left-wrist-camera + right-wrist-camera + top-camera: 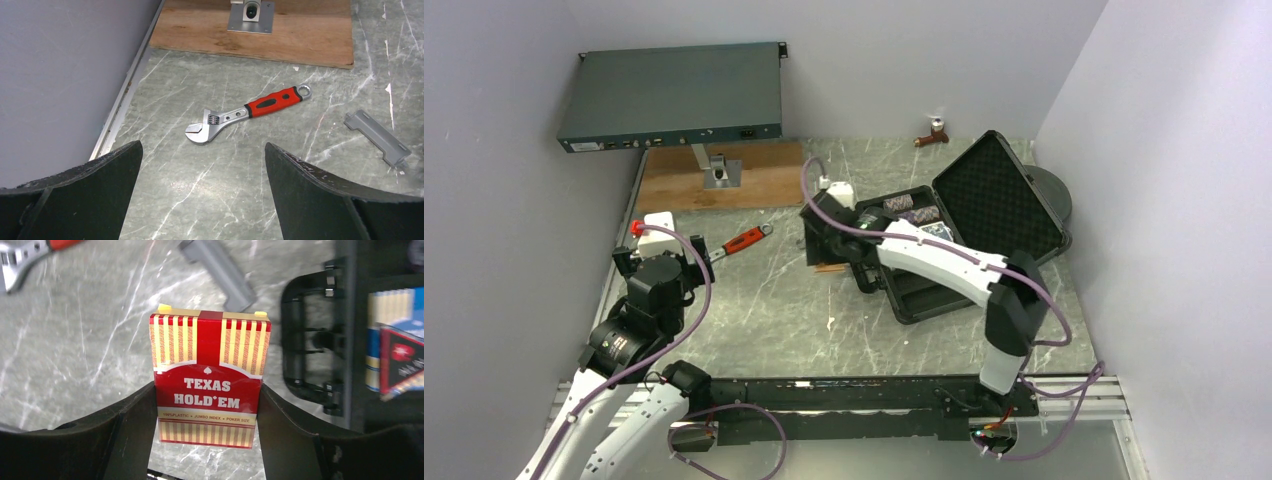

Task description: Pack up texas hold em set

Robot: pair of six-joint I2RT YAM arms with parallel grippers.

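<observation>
My right gripper [207, 405] is shut on a red and gold Texas Hold'em card box [209, 380] and holds it above the table, just left of the open black case [964, 220]. In the top view the right gripper [822, 250] is at the case's left edge. The case holds stacks of chips [912, 210] and another blue card box [395, 360]; its handle [305, 335] shows in the right wrist view. My left gripper [202, 175] is open and empty, high over the table at the left [656, 262].
A red-handled adjustable wrench [247, 112] lies ahead of the left gripper, also in the top view [744, 242]. A grey plastic piece [377, 137] lies to its right. A wooden board [724, 175] with a metal stand and a rack unit [674, 95] stands at the back left.
</observation>
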